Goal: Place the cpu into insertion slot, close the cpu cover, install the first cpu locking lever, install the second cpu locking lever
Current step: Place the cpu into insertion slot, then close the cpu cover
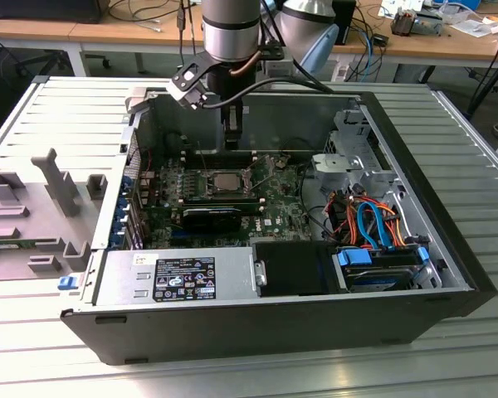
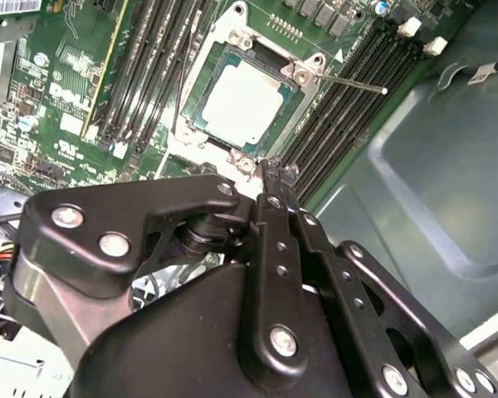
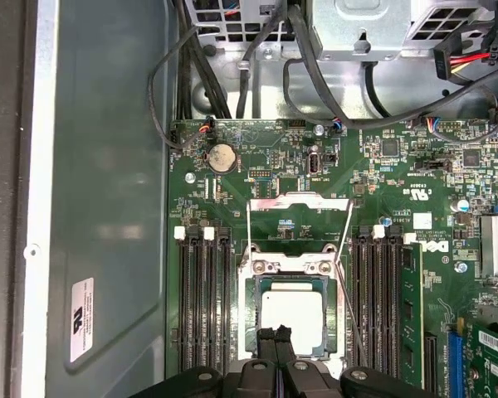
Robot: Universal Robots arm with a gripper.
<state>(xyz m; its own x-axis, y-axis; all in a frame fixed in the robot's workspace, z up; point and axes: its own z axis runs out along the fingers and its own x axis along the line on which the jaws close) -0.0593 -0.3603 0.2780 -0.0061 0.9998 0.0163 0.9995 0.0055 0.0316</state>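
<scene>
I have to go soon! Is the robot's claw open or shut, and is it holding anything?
Gripper: shut, fingertips together, nothing seen between them, close to the cpu.

1. A ribbed, silvery metal table [image 1: 58, 108] carries everything.
2. An open black computer case [image 1: 232, 332] lies on its side in the table's middle.
3. A grey moulded fixture [image 1: 33, 215] rests just beside the case, at the exterior view's left.

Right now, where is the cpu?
In both wrist views the cpu lies in the insertion slot, between the two banks of black memory slots, just beyond the claw.
</scene>
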